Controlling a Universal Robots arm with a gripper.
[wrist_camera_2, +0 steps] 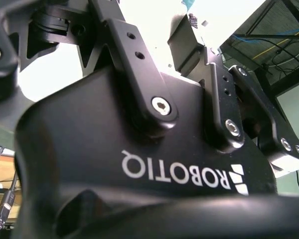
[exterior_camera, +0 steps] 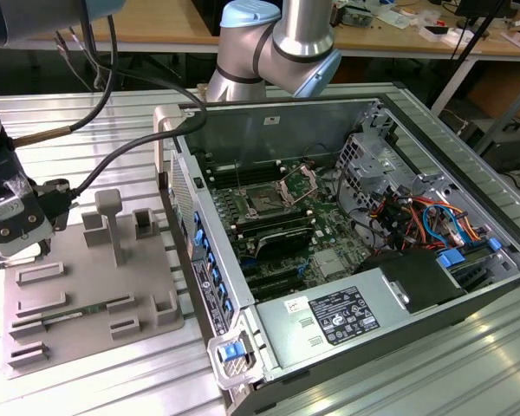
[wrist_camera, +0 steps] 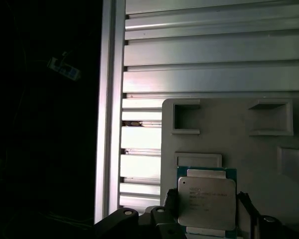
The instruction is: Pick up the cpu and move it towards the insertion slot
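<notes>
In the first wrist view the cpu [wrist_camera: 207, 201] is a small square chip with a silvery top and a thin green rim. It sits over the near part of the grey tray [wrist_camera: 249, 149]. My gripper [wrist_camera: 207, 208] is shut on the cpu, one black finger [wrist_camera: 170, 203] pressed to each side edge. Whether the chip is off the tray I cannot tell. In the exterior view the gripper [exterior_camera: 17, 247] hangs at the tray's [exterior_camera: 95, 295] left edge. The insertion slot [exterior_camera: 264, 202], dark-centred with a raised silver bracket, lies far off inside the open computer case.
Raised blocks and a tall post [exterior_camera: 110, 221] stand on the tray between gripper and case. The case wall [exterior_camera: 178, 173] rises along the tray's right side in the exterior view. Cables [exterior_camera: 416, 217] and a power supply [exterior_camera: 347, 316] crowd the case. Ribbed aluminium table [wrist_camera: 209, 59] surrounds the tray.
</notes>
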